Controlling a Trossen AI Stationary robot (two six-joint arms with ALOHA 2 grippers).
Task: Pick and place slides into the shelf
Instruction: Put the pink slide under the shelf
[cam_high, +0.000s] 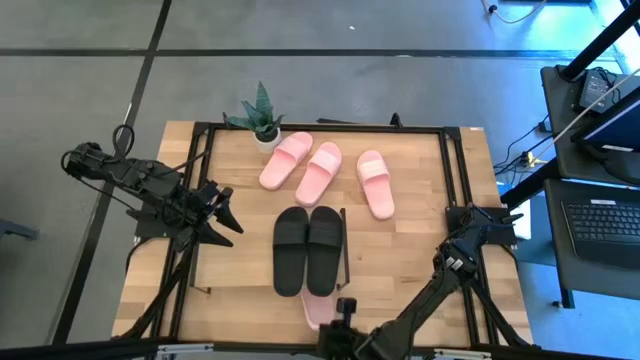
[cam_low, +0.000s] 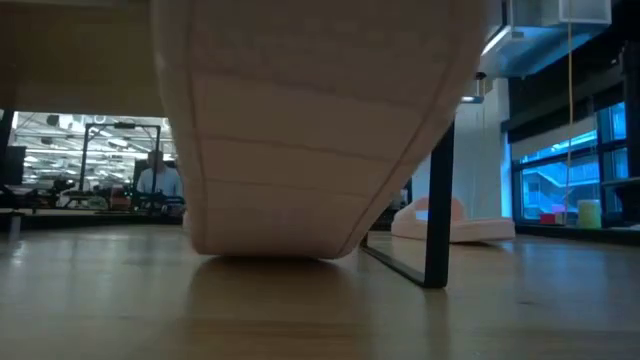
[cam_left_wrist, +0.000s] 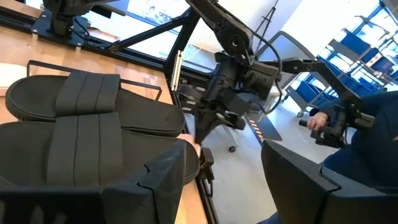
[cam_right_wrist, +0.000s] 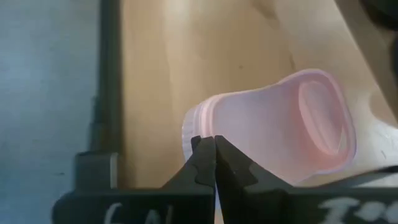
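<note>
My right gripper (cam_right_wrist: 214, 163) is clenched, its two dark fingers pressed together right at the edge of a pale pink slide (cam_right_wrist: 273, 127), and I cannot tell whether the sole's rim is pinched between them. From above, that gripper (cam_high: 345, 312) sits at the near edge of the table (cam_high: 420, 200), with the pink slide (cam_high: 318, 308) poking out just beside it, directly in front of the black pair (cam_high: 308, 248).

The black pair lies side by side in the middle of the table. Beyond it, toward the far edge, two pink slides (cam_high: 300, 165) lie touching each other, and a third pink slide (cam_high: 375, 183) lies a little apart, to the right of them. A small potted plant (cam_high: 262, 118) stands at the far edge, just beside those two touching slides.

My left gripper (cam_high: 222, 213) waits left of the black pair, fingers spread and holding nothing; its wrist camera looks across the two black slides (cam_left_wrist: 87, 134).

From table height, the pink slide's sole (cam_low: 310, 140) fills most of the view, tilted with one edge resting on the wood, and a thin black metal frame (cam_low: 437, 205) of the shelf stands just behind it.
</note>
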